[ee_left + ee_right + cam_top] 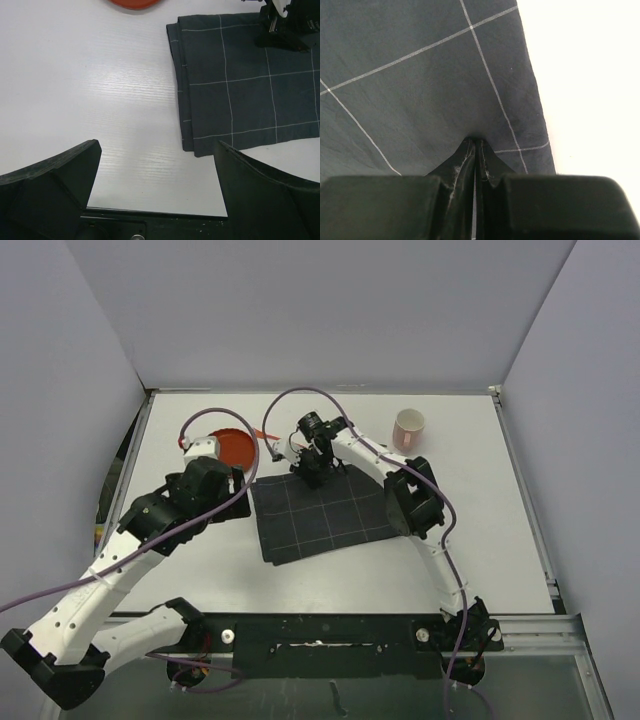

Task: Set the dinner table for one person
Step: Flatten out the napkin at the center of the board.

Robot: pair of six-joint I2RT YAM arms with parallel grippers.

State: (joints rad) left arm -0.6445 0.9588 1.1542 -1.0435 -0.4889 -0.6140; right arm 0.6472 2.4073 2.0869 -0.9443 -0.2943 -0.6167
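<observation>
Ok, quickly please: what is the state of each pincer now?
Left pincer: open, holding nothing, over the table.
Right pincer: shut, tips on the dark cloth mat; whether it pinches the cloth cannot be told.

Mat [320, 515]: dark charcoal, thin white grid lines.
Table [480, 530]: plain white; I see a faint grain.
Plate [240, 448], beyond the mat's far-left corner: orange-red.
Cup [408, 428], beyond the mat's far-right corner: I read it as pinkish with a white rim.
Cables [290, 400]: purple.
Arms [440, 565]: white with black joints.
</observation>
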